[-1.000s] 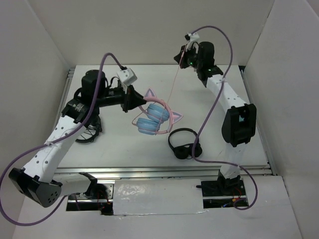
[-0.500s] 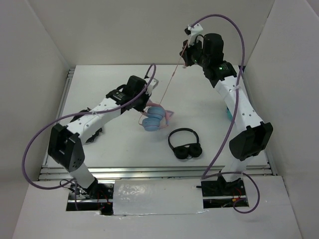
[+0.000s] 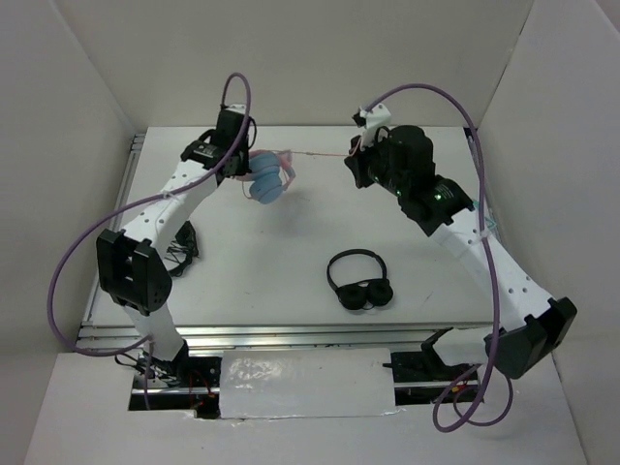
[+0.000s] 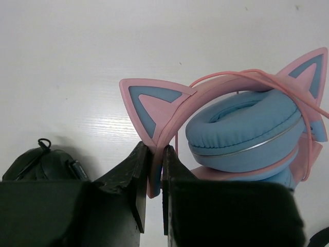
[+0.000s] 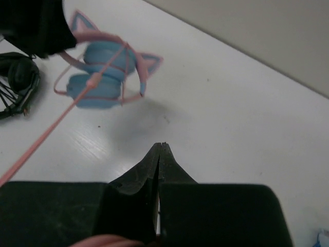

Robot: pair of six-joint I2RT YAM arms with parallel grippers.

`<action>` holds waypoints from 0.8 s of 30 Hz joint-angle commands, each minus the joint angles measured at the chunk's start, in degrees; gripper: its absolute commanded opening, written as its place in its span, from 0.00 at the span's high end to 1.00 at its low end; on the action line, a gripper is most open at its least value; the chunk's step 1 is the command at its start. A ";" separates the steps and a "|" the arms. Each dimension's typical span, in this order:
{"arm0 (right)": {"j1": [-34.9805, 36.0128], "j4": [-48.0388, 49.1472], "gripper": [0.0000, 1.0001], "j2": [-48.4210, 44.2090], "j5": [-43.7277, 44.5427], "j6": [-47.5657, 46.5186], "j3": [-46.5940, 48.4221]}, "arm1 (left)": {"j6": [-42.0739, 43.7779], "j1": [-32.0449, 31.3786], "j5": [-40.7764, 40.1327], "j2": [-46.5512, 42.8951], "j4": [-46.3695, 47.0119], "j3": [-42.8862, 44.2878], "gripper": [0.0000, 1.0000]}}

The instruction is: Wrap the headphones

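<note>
Clamping headphones [image 4: 247, 134] headband, left gripper [image 4: 156, 152]; right gripper [image 5: 160, 146] clenched, cable [image 5: 46, 131] contact hidden.

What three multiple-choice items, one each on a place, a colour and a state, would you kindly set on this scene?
1. Where do the black headphones lie?
A. On the table, in its near half
B. In the left jaws
C. Against the back wall

2. What colour are the ear cups of the cat-ear headphones?
A. Green
B. Light blue
C. Yellow

3. How do the left jaws stand?
A. Wide open over the table
B. Shut on the black headphones
C. Shut on the pink headband

Answers:
1 A: the top view shows them resting on the white surface, with nothing holding them.
2 B: the left wrist view shows light-blue cushions.
3 C: the left wrist view shows the band pinched between the jaws beside a cat ear.
</note>
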 commanded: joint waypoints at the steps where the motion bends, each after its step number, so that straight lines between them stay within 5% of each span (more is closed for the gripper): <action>1: -0.11 6.32 1.00 -6.60 2.84 5.99 -3.52 | -5.37 5.75 -2.25 -3.71 1.78 3.99 1.00; 6: -0.11 6.59 1.00 -8.90 -6.63 11.79 -16.77 | -7.56 11.38 5.22 -7.14 5.29 6.89 1.00; 14: 2.86 13.08 1.00 -5.92 -21.86 14.34 -31.80 | -13.54 15.42 1.62 -9.16 6.78 13.93 1.00; 17: 4.45 17.57 1.00 -2.33 -28.87 13.03 -32.96 | -16.00 17.01 7.40 -11.44 11.17 11.13 1.00; 24: 2.44 25.48 1.00 9.98 -37.93 15.21 -28.05 | -24.26 23.85 36.37 -20.05 28.38 -0.91 1.00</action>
